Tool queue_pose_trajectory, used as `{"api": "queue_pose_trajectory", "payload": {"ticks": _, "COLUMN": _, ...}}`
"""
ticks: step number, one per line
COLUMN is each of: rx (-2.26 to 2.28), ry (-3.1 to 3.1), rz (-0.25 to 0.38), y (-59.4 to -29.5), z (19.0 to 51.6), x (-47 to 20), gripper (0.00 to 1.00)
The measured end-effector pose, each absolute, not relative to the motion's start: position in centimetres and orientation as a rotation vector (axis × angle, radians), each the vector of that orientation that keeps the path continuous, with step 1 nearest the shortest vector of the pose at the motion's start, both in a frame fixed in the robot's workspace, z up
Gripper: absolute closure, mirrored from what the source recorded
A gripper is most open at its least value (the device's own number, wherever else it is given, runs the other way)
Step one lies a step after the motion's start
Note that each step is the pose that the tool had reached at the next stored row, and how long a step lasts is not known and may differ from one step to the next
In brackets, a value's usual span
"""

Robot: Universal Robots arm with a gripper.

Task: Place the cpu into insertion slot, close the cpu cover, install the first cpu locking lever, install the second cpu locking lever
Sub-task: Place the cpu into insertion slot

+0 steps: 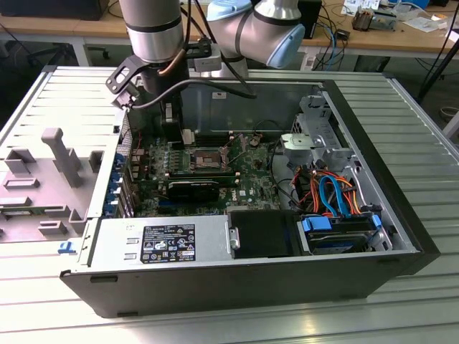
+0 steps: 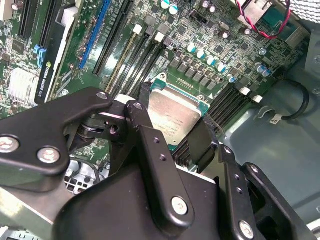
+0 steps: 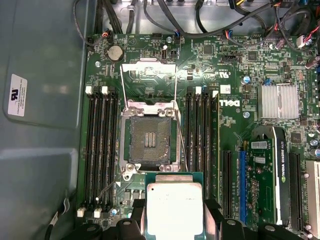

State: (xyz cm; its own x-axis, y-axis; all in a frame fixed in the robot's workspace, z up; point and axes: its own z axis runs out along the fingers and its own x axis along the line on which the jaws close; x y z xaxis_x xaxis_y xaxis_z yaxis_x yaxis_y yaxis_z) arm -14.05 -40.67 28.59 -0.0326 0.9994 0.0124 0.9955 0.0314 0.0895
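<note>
Near the dark square insertion slot (image 3: 149, 141), the black gripper (image 3: 175, 214) clamps the flat, silver-topped square cpu (image 3: 174, 202).

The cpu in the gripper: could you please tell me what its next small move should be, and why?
Probably shift the cpu across until it sits squarely above the insertion slot, before lowering. In the first wrist view the gripper holds it beside the slot, not over it. The slot is bare and the cpu cover is swung open.

Ribbed alu table (image 1: 409, 122) up front, wooden bench (image 1: 64, 27) w/ cables (image 1: 331, 39) behind.
</note>
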Motion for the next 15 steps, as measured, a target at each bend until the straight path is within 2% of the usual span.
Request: {"api": "queue_pose_trajectory", "payload": {"ticks": 15, "rx": 2.147, "ry": 2.217, "rz": 0.113, "y": -40.67, "z": 28.53, "x": -14.48, "gripper": 0.45}}
